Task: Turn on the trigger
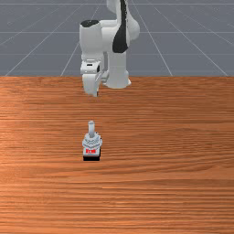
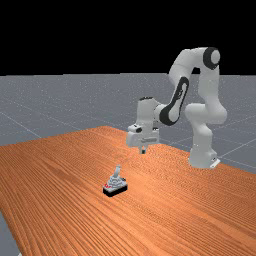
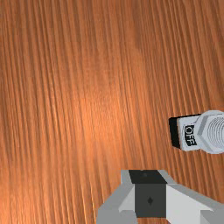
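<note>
The gripper (image 1: 95,94) hangs in the air between the arm's base and the trigger switch (image 1: 92,144) in the front view. In the far view the gripper (image 2: 143,150) is above the table, higher than the switch (image 2: 115,187) and to its right. A grey lever (image 2: 118,171) stands up from the switch's black-bottomed base, its top tilted slightly toward the arm. Red lettering marks the base's side facing the front camera. Apart from the gripper (image 3: 145,177) in the wrist view lies the switch (image 3: 190,142), with "OFF" legible on its base.
The orange-brown wooden table (image 1: 169,169) extends around the switch. The arm's base (image 2: 202,155) stands at the table's edge on the far view's right.
</note>
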Tool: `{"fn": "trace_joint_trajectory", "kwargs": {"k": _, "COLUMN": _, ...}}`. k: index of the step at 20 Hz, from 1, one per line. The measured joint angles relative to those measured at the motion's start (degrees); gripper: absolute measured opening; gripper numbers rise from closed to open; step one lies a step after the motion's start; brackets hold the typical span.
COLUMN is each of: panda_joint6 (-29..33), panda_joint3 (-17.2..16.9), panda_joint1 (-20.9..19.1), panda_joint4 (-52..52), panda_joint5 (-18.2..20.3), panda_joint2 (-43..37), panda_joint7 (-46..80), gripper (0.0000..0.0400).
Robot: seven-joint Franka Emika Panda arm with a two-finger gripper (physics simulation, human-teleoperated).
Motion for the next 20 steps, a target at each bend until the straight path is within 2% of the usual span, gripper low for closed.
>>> {"fn": "trace_joint_trajectory", "kwargs": {"k": 4, "panda_joint6": -0.67, "panda_joint3": 0.86, "panda_joint1": 0.39, "panda_joint4": 6.4, "panda_joint5": 3.09, "panda_joint2": 5.27, "panda_joint7": -1.29, "gripper": 0.0}}
{"fn": "trace_joint_trajectory", "kwargs": {"k": 6, "panda_joint6": -3.59, "panda_joint3": 1.07, "panda_joint1": 0.47, "panda_joint4": 9.84, "panda_joint5": 2.87, "panda_joint2": 7.45, "panda_joint7": -1.55, "gripper": 0.0}}
{"fn": "trace_joint_trajectory", "kwargs": {"k": 12, "panda_joint6": -5.72, "panda_joint3": 1.99, "panda_joint1": 0.25, "panda_joint4": 16.58, "panda_joint5": 4.6, "panda_joint2": 12.3, "panda_joint7": -3.46, "gripper": 0.0}}
{"fn": "trace_joint_trajectory", "kwargs": {"k": 14, "panda_joint6": -5.82, "panda_joint3": 1.9, "panda_joint1": 0.43, "panda_joint4": 17.08, "panda_joint5": 4.56, "panda_joint2": 13.25, "panda_joint7": -2.03, "gripper": 0.0}}
{"fn": "trace_joint_trajectory", "kwargs": {"k": 15, "panda_joint6": -2.36, "panda_joint3": 2.45, "panda_joint1": 0.09, "panda_joint4": 15.8, "panda_joint5": 6.25, "panda_joint2": 13.47, "panda_joint7": -3.49, "gripper": 0.0}}
{"fn": "trace_joint_trajectory", "kwargs": {"k": 16, "panda_joint6": -2.68, "panda_joint3": 1.87, "panda_joint1": 0.65, "panda_joint4": 16.33, "panda_joint5": 4.37, "panda_joint2": 14.54, "panda_joint7": -1.7, "gripper": 0.0}}
{"fn": "trace_joint_trajectory", "kwargs": {"k": 19, "panda_joint6": -0.61, "panda_joint3": 2.36, "panda_joint1": 0.43, "panda_joint4": 16.25, "panda_joint5": 5.65, "panda_joint2": 16.77, "panda_joint7": -2.63, "gripper": 0.0}}
{"fn": "trace_joint_trajectory", "kwargs": {"k": 20, "panda_joint6": -2.33, "panda_joint3": 2.76, "panda_joint1": 0.0, "panda_joint4": 17.07, "panda_joint5": 6.53, "panda_joint2": 17.31, "panda_joint7": -3.43, "gripper": 0.0}}
